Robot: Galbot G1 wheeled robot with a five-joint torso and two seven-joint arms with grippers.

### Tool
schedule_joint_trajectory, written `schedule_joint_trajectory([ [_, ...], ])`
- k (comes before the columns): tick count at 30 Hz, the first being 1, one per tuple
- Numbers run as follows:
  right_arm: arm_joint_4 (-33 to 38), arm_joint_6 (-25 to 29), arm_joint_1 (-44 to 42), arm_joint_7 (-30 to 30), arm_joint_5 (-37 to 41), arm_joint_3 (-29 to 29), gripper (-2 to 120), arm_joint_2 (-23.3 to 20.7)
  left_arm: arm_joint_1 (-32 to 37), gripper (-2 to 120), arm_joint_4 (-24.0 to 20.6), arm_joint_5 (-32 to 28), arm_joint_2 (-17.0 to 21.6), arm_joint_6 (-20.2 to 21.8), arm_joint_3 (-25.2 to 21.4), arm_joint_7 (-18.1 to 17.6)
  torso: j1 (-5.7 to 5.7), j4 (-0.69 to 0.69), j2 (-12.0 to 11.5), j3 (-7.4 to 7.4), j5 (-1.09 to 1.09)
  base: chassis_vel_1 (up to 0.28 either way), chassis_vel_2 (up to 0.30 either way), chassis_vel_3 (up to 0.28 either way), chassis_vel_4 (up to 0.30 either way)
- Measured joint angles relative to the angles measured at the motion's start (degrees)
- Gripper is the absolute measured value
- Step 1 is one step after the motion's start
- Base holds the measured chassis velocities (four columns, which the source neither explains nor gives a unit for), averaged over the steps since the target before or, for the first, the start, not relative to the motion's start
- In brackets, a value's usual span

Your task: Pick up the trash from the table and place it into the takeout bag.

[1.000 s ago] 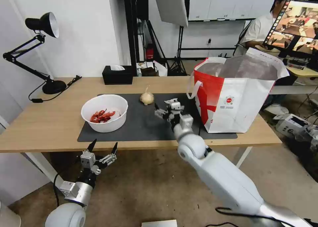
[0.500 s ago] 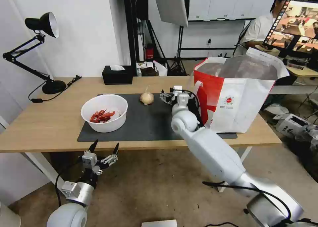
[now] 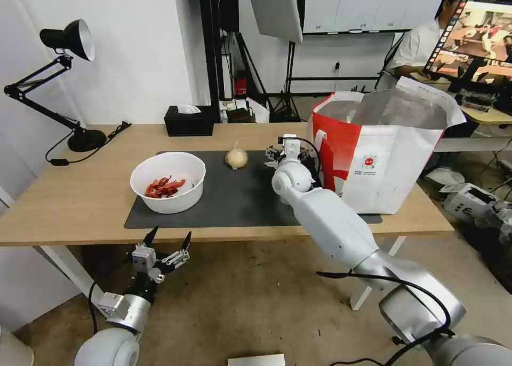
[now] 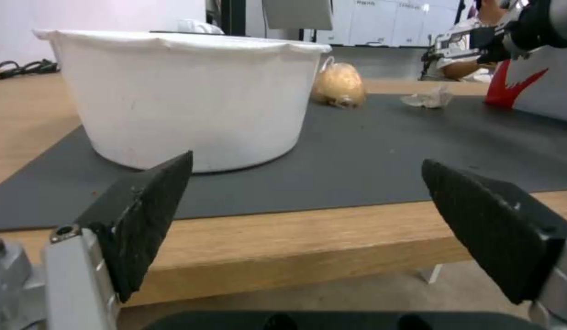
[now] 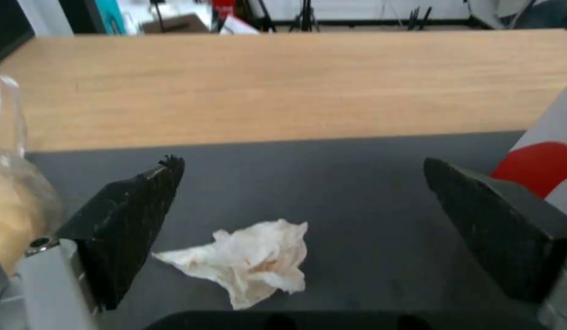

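Observation:
On the table (image 3: 80,195), my right gripper (image 3: 286,150) hovers open over the far part of the dark mat (image 3: 229,195), just left of the red-and-white takeout bag (image 3: 384,158). In the right wrist view the crumpled tissue (image 5: 247,261) lies on the mat below and between the open fingers of that gripper (image 5: 302,160), untouched. The small knotted bag (image 3: 237,158) sits a little to its left. A white bowl (image 3: 168,182) with red shells stands on the mat's left end. My left gripper (image 3: 165,244) hangs open below the table's front edge, facing the bowl (image 4: 180,96).
A black desk lamp (image 3: 69,40) and its cable occupy the table's far left. A black tissue box (image 3: 189,120) sits at the back edge. The takeout bag's red side (image 5: 540,167) stands close beside the right fingers. Boxes (image 3: 469,198) lie on the floor at right.
My right arm has stretched forward across the mat, carrying the open gripper from mid-mat to the far side beside the takeout bag. The left arm has stayed put.

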Motion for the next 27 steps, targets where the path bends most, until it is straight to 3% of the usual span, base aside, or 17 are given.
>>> schedule_joint_trajectory([
  [10, -2.02, -7.59, 1.14, -6.85, 0.16, -0.28, 100, -0.89, -0.14, 100, 0.22, 0.00, -0.22, -0.13, 0.18, 0.04, 0.00, -0.01, 0.00, 0.00, 0.00, 0.000, 0.000, 0.000, 0.000],
  [27, -10.38, -9.19, 5.35, -16.28, -3.73, -0.87, 100, 0.37, -0.20, 100, 0.13, -0.16, -0.29, -0.15, 0.24, 0.08, 0.00, -0.01, 0.00, 0.00, 0.00, 0.000, 0.000, 0.000, 0.000],
])
